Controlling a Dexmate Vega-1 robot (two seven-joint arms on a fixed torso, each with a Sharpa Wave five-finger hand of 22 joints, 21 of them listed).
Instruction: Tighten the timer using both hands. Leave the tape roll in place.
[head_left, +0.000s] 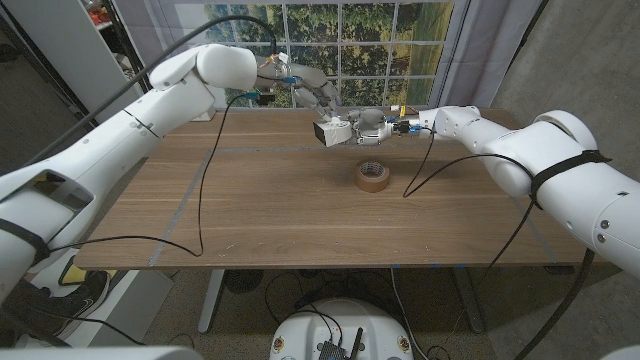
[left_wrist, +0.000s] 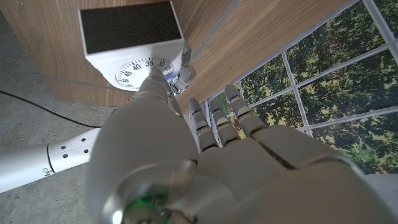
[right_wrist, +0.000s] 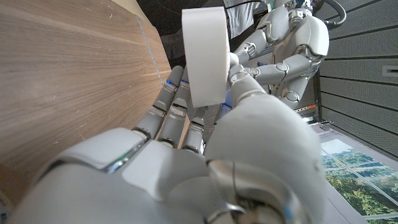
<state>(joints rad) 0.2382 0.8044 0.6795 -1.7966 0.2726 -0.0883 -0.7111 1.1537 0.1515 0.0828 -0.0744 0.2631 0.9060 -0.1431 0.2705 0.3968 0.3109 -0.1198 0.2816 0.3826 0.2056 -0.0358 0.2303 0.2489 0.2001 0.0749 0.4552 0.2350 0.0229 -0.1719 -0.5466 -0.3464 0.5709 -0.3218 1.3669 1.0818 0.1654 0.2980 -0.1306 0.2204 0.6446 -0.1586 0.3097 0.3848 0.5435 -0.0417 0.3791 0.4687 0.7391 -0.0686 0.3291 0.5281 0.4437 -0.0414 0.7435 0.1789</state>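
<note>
Two robot hands met at the far edge of the wooden table, toward twelve o'clock from its middle, and the timer sat between them, lifted off the tabletop. It was a white box with a dark panel on one face and a round dial; in the left wrist view the timer showed the printed numerals 30, 35, 40, 45 and 50 around the dial's rim, and no brand name could be read. The right hand held the timer from the three o'clock side; in the right wrist view the right hand had its fingers behind the white body and its thumb pressed against the front edge. The left hand reached in from about eleven o'clock of the timer; in its own wrist view the left hand laid its thumb tip on the dial's rim near the 35 mark, with the other fingers straight and close together beside the box, so whether it truly gripped the knob could not be told. One brown tape roll lay flat on the table at about five o'clock of the timer, well apart from both hands.
</note>
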